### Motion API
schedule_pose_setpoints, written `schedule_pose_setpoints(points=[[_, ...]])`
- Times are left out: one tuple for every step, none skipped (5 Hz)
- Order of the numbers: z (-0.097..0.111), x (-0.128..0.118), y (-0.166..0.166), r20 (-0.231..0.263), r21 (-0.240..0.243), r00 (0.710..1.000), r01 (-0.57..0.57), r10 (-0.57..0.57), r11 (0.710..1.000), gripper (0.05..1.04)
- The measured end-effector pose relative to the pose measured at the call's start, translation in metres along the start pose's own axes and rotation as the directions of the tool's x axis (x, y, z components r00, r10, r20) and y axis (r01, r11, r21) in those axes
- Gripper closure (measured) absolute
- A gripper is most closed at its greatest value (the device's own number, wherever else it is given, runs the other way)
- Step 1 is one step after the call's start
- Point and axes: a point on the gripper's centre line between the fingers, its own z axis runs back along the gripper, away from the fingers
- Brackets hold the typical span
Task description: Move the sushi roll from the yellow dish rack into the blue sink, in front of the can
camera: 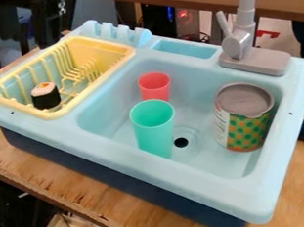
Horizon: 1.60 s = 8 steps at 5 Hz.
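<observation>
As the black robot arm (10,11) hangs down at the upper left, its black claw (25,38) is just beyond the far left rim of the rack. Claw state: cannot tell whether wide or narrow; outline merges with the dark background.

Count, rack: one pale-yellow plastic dish rack (64,113), set in the left part of the sink unit. One toy sushi roll (46,96), black-sided with a white top and an orange centre, sits in the rack's near left part; of the loose items, it is nearest the claw.

Count, basin: one light-blue plastic toy sink (206,195) with a dark base, on one wooden worktop (27,167). Two cups, both upright, mouths up: one red plastic cup (154,88) toward the back, one taller green plastic cup (153,132) in front, partly overlapping it in view. One can (244,119), grey-lidded, label green-dotted on orange, upright at the right. One round drain hole (181,142) between green cup and can. One grey plastic faucet (240,43) at the back right.
</observation>
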Motion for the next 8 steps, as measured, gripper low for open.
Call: schedule_pose_setpoints(points=[[-0.016, 0.009, 0.003, -0.012, -0.003, 1.000, -0.023, 0.023, 1.000, 0.081], [-0.031, 0.008, 0.004, -0.038, 0.014, 0.994, -0.098, 0.099, 0.995, 0.081], [-0.040, 0.010, 0.009, -0.019, 0.019, 0.980, -0.196, 0.196, 0.980, 0.081], [-0.050, 0.016, 0.014, -0.010, 0.019, 0.968, -0.252, 0.252, 0.967, 0.081], [-0.060, 0.022, 0.015, 0.003, 0.014, 0.947, -0.320, 0.320, 0.947, 0.081], [-0.067, 0.022, 0.020, 0.017, 0.008, 0.907, -0.422, 0.422, 0.907, 0.081], [-0.077, 0.022, 0.023, 0.012, 0.030, 0.819, -0.573, 0.573, 0.819, 0.081], [-0.079, 0.022, 0.025, 0.014, 0.043, 0.760, -0.649, 0.649, 0.759, 0.081]])
